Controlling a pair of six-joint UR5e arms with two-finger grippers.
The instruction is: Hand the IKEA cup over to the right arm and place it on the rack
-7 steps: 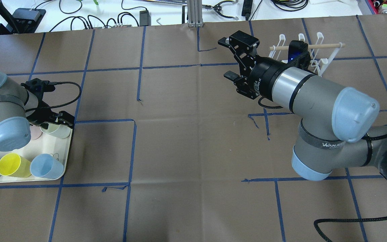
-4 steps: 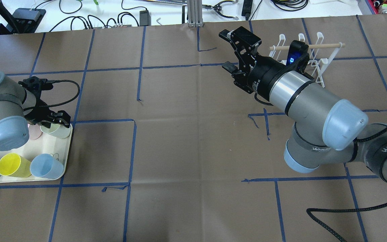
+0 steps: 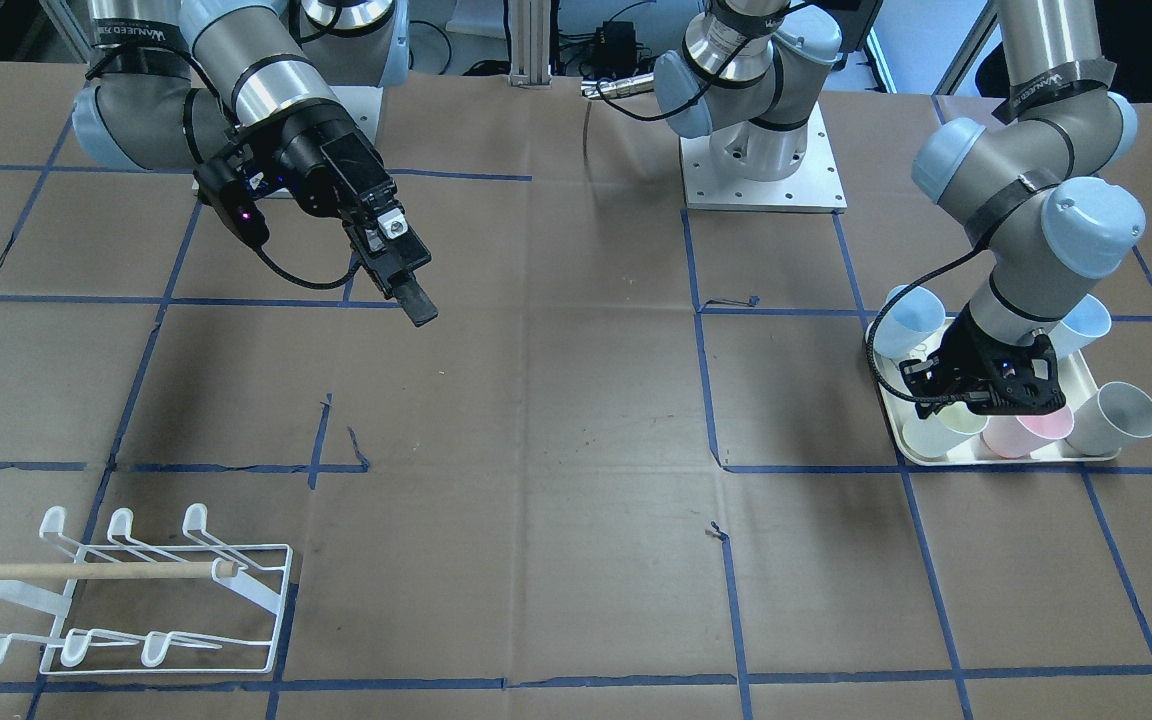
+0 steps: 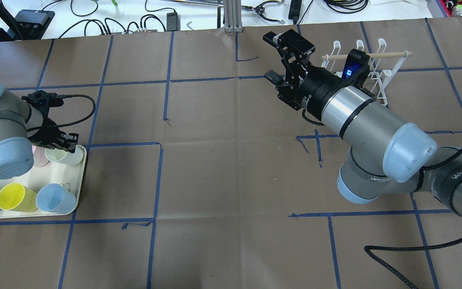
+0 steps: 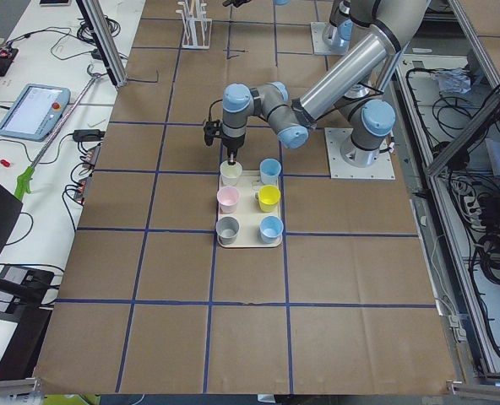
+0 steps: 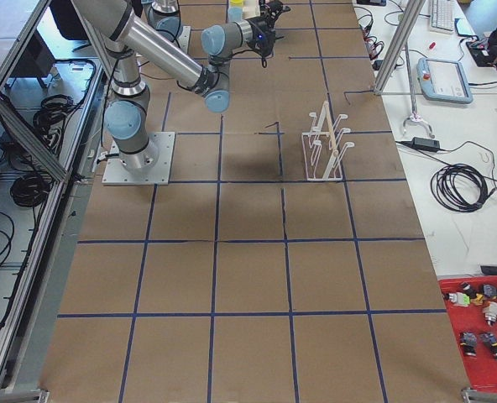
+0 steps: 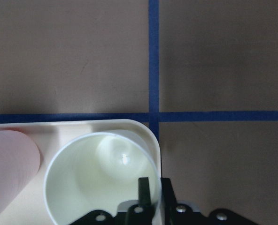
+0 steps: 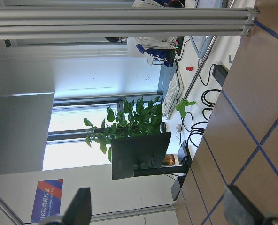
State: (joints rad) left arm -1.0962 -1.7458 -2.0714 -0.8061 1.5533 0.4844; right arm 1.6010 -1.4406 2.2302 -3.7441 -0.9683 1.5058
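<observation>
Cup (image 7: 96, 183) rim in left tool (image 7: 154, 182); "WANJ…" right-arm band (image 4: 461, 176)

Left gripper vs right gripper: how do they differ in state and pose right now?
Grip: the left gripper pinches the rim of the pale green cup, one finger inside and one outside. The right gripper is open and empty.
Pose: the left gripper points down over the tray. The right gripper is held roughly level in the air, aimed out across the table.
Shared: both are black two-finger grippers.
</observation>
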